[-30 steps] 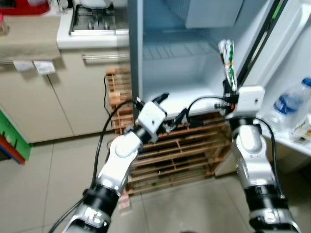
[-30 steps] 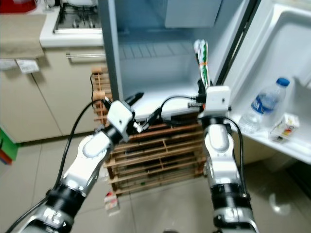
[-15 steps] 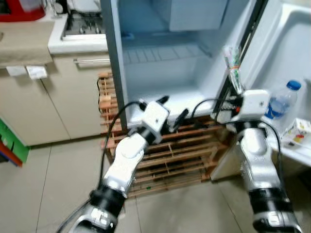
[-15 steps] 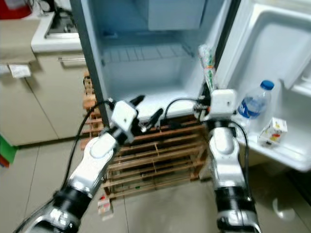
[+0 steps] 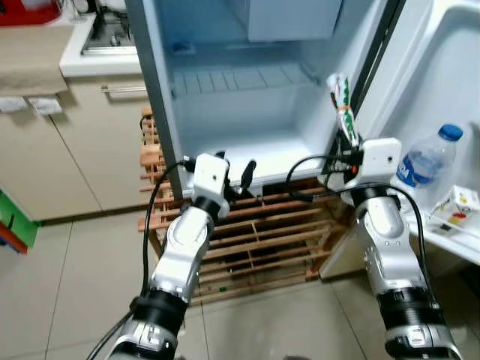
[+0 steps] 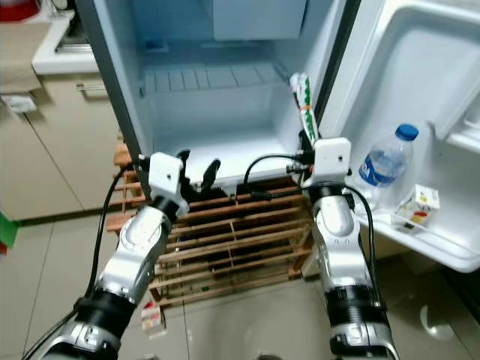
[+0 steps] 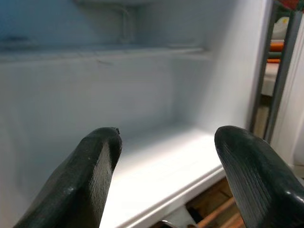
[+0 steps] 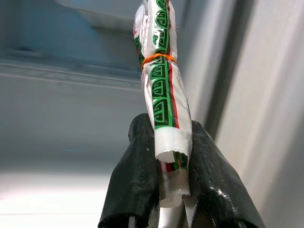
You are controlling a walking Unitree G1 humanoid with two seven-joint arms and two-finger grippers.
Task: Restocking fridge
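A long white packet [image 5: 343, 109] printed in green and red, tied with an orange band, stands upright in my right gripper [image 5: 347, 145], which is shut on its lower end [image 8: 167, 142]. It is held at the right front edge of the open fridge [image 5: 247, 112], beside the door hinge. The fridge's white bottom shelf [image 5: 247, 154] is bare. My left gripper [image 5: 236, 174] hovers open at the front lip of that shelf, its two black fingers [image 7: 90, 175] spread with nothing between them.
The fridge door [image 5: 442, 82] stands open at the right; its rack holds a water bottle [image 5: 424, 161] and a small carton [image 5: 457, 206]. A wooden slatted rack [image 5: 255, 232] sits under the fridge. A beige cabinet [image 5: 67, 142] with a stove top [image 5: 105, 37] is at the left.
The camera has shifted, so the fridge sits further left in view. My left gripper has turned toward the fridge shelf. The right gripper still holds the packet upright.
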